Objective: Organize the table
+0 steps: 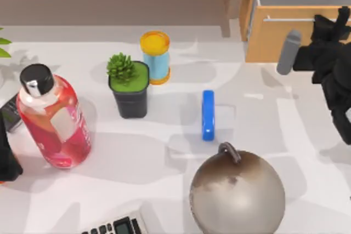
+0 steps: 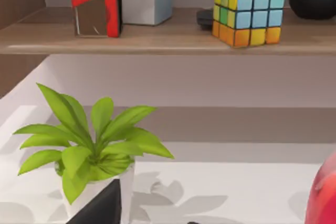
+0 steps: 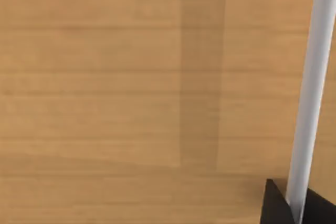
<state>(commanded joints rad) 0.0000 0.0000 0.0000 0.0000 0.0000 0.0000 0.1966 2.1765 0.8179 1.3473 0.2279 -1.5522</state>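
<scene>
The pale table [image 1: 164,163] carries a red bottle with a black cap [image 1: 52,119], a small succulent in a black pot [image 1: 129,89], a blue cylinder with yellow ends [image 1: 155,57], a blue bar [image 1: 208,114] and a big grey-brown ball with a loop [image 1: 237,193]. My right gripper [image 1: 333,21] is at the metal handle [image 1: 290,19] of the light-wood drawer [image 1: 274,42]. The right wrist view shows the handle [image 3: 310,93] running between the dark fingertips [image 3: 274,205] of that gripper [image 3: 296,209], which is shut on it. The drawer stands slightly pulled out. My left gripper [image 1: 6,160] rests at the table's left edge.
A calculator [image 1: 115,226] lies at the front edge and a dark flat device [image 1: 8,112] at the left. A grey cylinder [image 1: 289,52] is part of the right arm. A leafy plant in a white pot [image 2: 89,150] stands before the brown shelf [image 2: 157,35], which holds a colour cube [image 2: 247,14].
</scene>
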